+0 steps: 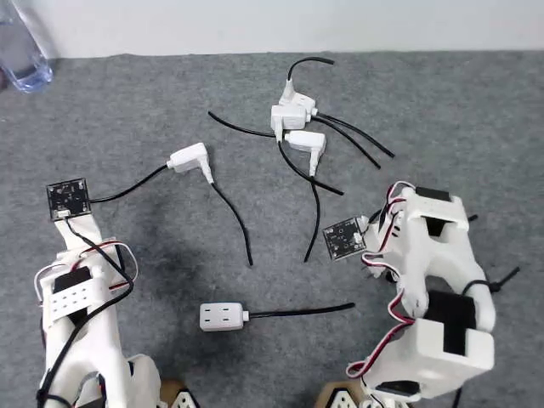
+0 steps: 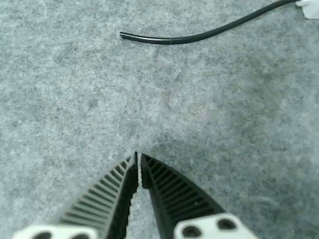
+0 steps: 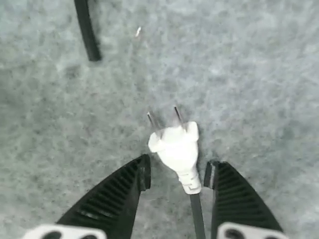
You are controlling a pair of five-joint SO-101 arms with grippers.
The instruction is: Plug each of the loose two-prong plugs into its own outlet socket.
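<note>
Right gripper sits low over the grey carpet with its jaws apart, and a white two-prong plug lies between the fingertips, prongs pointing away from the wrist and its black cord running back between the fingers; whether either finger actually touches the plug body cannot be told. Another black cord end lies on the carpet further ahead of it. Left gripper has its jaws closed together on nothing, tips close to the carpet, with a loose black cord tip lying well ahead of it. From the high view, the right arm is folded over its own gripper at the near right and the left arm stands at the near left. Between them lies a white outlet socket, its cord trailing off toward the right arm. A white connector sits further back with black cords leaving both ends, and a cluster of white pieces with several cords lies near the far edge
</note>
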